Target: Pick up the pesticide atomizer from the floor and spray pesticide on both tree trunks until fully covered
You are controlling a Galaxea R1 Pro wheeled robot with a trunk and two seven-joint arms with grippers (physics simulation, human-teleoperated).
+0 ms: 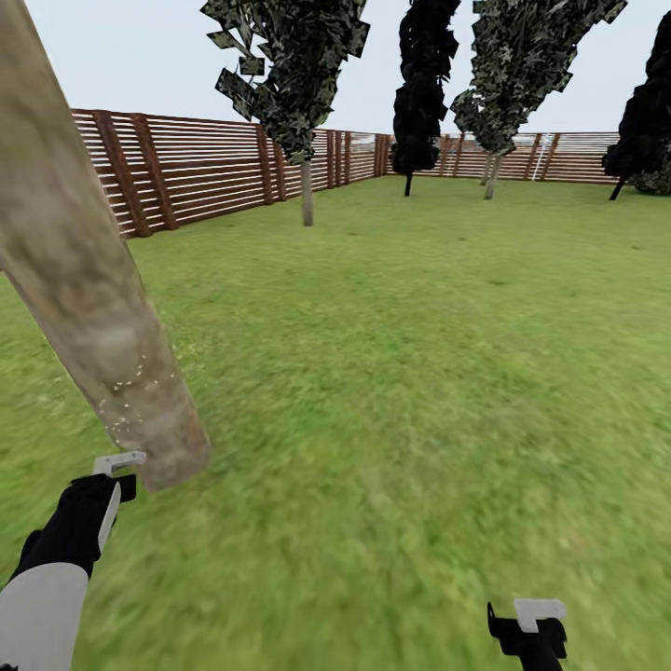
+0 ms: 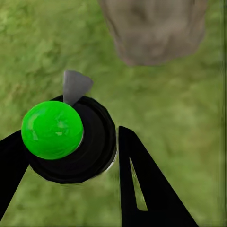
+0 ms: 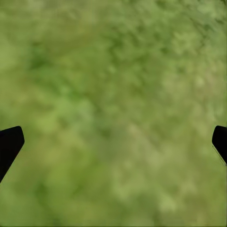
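Green lawn (image 1: 401, 373) fills ground, mottled, patchy, blurred near camera. Brown horizontal-slat fence (image 1: 205, 172) runs along left side, turns corner far back, continues across rear. Thin-trunked trees (image 1: 306, 191) with dark speckled foliage stand near fence; darker, near-black trees (image 1: 415, 102) further back and at right edge. Sky pale grey, flat even light.

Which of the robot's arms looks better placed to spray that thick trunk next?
The left. Its fingers already hold the atomizer, and the left gripper sits right beside the tree trunk. The right gripper is open, empty, and well away from it over the lawn.
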